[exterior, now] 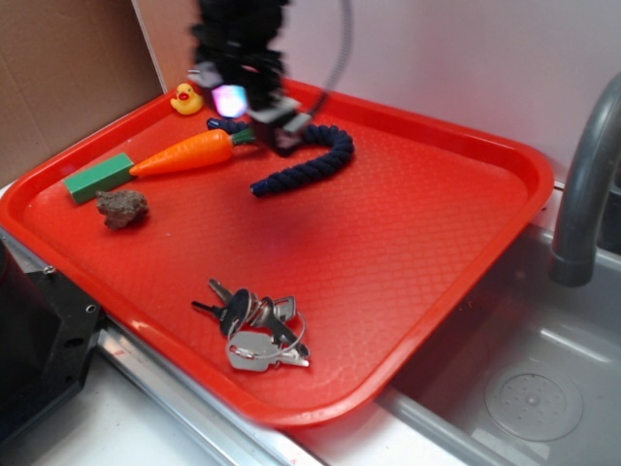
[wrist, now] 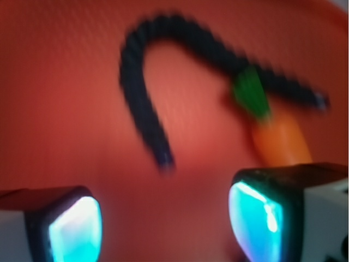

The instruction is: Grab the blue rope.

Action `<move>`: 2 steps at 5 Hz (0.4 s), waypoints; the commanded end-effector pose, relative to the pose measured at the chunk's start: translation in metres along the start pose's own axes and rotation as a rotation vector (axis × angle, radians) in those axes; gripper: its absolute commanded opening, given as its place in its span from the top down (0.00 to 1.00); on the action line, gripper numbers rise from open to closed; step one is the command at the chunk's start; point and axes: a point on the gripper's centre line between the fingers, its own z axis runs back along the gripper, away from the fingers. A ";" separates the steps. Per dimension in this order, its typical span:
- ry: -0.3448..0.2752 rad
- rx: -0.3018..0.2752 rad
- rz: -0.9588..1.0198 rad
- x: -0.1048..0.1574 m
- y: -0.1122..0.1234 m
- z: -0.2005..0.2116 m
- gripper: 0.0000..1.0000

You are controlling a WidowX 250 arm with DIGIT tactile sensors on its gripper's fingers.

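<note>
The blue rope (exterior: 315, 167) lies curved on the red tray (exterior: 408, 223) near its back edge, dark navy and twisted. In the wrist view the blue rope (wrist: 143, 93) arcs ahead of the fingers, one end crossing behind the carrot's green top. My gripper (exterior: 277, 121) hovers over the rope's left part, beside the carrot's top, blurred. It stands open (wrist: 163, 218), with only bare tray between its glowing pads (wrist: 256, 215). A middle stretch of the rope is hidden behind the gripper in the exterior view.
An orange toy carrot (exterior: 189, 152) lies left of the rope, with a green block (exterior: 99, 179), a brown rock (exterior: 123, 207) and a yellow duck (exterior: 186, 98) nearby. A bunch of keys (exterior: 254, 325) lies at the tray's front. A sink and faucet (exterior: 582, 184) stand to the right.
</note>
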 end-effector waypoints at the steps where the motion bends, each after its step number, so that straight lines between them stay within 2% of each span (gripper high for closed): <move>1: -0.003 0.005 -0.081 0.029 -0.009 -0.030 0.00; 2: 0.030 0.002 -0.078 0.023 -0.008 -0.047 0.00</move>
